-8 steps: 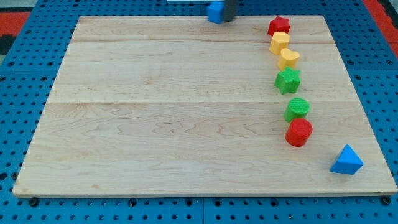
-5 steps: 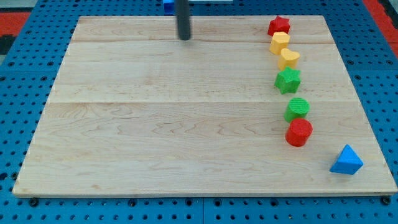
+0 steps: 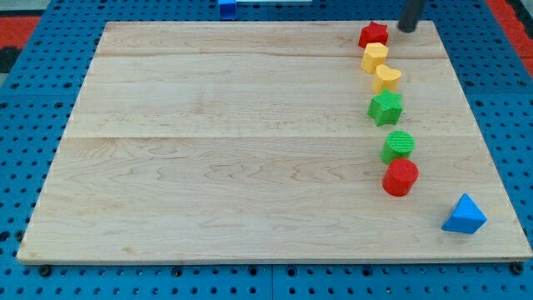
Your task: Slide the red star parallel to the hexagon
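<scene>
The arm has no fingers, only a rod; my tip [image 3: 407, 28] sits near the red star [image 3: 374, 34], on the view's right of it, apart, at the tabletop's [image 3: 208, 167] top edge. To move the star down towards the yellow hexagon, I'd get above it first, then push gently, clear of the yellow row. Count: two red, two yellow, two green and two blue blocks, one blue barely visible.

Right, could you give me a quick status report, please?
My tip at the view's top, just right of the red star, apart. Yellow hexagon just below the star. Yellow blocks crowd the star's underside.
</scene>
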`<action>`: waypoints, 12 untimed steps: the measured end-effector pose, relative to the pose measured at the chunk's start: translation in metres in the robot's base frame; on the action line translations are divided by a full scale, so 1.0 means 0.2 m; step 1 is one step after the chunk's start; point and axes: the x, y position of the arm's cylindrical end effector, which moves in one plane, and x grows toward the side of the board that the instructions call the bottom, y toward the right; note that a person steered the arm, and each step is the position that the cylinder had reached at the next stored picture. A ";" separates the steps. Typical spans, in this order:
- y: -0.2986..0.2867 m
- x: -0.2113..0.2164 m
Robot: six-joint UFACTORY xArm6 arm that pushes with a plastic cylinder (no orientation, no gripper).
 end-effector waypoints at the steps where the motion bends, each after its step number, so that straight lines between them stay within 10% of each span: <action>1: -0.27 0.14; 2: -0.12 0.17; 4: -0.86 0.21; 9: -1.05 0.19; 11: -1.61 0.25; 12: -1.25 0.16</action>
